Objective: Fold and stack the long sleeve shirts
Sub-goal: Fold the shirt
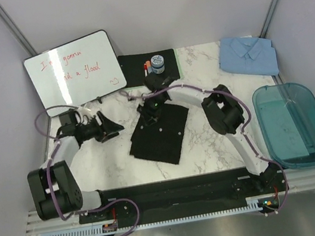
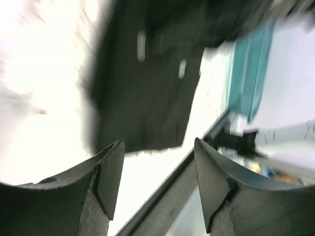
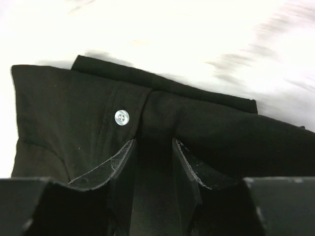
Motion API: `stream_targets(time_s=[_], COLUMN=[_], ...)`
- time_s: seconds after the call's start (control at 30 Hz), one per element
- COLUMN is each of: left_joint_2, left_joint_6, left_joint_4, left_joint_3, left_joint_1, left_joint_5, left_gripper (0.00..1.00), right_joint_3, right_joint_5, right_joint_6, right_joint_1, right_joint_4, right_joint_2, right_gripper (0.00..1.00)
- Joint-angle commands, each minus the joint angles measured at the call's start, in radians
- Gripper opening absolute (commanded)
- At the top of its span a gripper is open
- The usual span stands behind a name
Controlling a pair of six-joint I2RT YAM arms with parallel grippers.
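Right wrist view: with right gripper [image 3: 153, 142] part open against the collar of the folded plain black button-up fabric shirt [image 3: 59, 113] mid-table, risks tugging the fold apart if pulled sideways (left gripper [image 2: 158, 142] spread, holding nothing).

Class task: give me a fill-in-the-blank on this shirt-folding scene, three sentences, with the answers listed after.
The right claw meets the collar of the middle shirt, coloured ___.
The light blue shirt lies folded at the far ___ corner of the table.
The left claw, off the fabric, has its jaws ___.
Missing words: black; right; open.
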Motion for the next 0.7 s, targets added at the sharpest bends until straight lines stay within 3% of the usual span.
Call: stream_targets(time_s=[0.0, 0.1, 0.2, 0.33, 0.47, 0.53, 0.67], left_joint_2=[-0.073, -0.059, 0.004, 0.007, 0.007, 0.009, 0.041], left_joint_6=[0.12, 0.1, 0.045, 0.017, -0.001, -0.001, -0.004], left_joint_4=[-0.095, -0.043, -0.022, -0.02, -0.012, -0.009, 0.024], left_joint_3=[-0.004, -0.042, -0.067, -0.094, -0.113, -0.119, -0.12], left_joint_1=[0.142, 0.148, 0.136, 0.082, 0.003, -0.018, -0.085], left_joint_5=[0.075, 0.053, 0.032, -0.028, -0.104, -0.138, -0.201], left_gripper=[0.71, 0.85, 0.92, 0.89, 0.85, 0.81, 0.79], right_joint_3=[-0.176, -0.229, -0.2, -0.155, -0.347, -0.475, -0.549], right_joint_5=[-0.031, -0.085, -0.068, -0.002, -0.089, -0.128, -0.067], right_joint_6=[-0.384, -0.545, -0.518, -0.316, -0.116, 0.0, 0.075], right_joint_1=[0.145, 0.143, 0.121, 0.094, 0.094, 0.094, 0.087], right_joint_4=[-0.176, -0.19, -0.187, -0.223, -0.224, -0.136, -0.01], right_joint_2=[-0.084, -0.198, -0.287, -0.335, -0.37, -0.381, -0.344], right_gripper=[0.41, 0.41, 0.43, 0.45, 0.48, 0.48, 0.47])
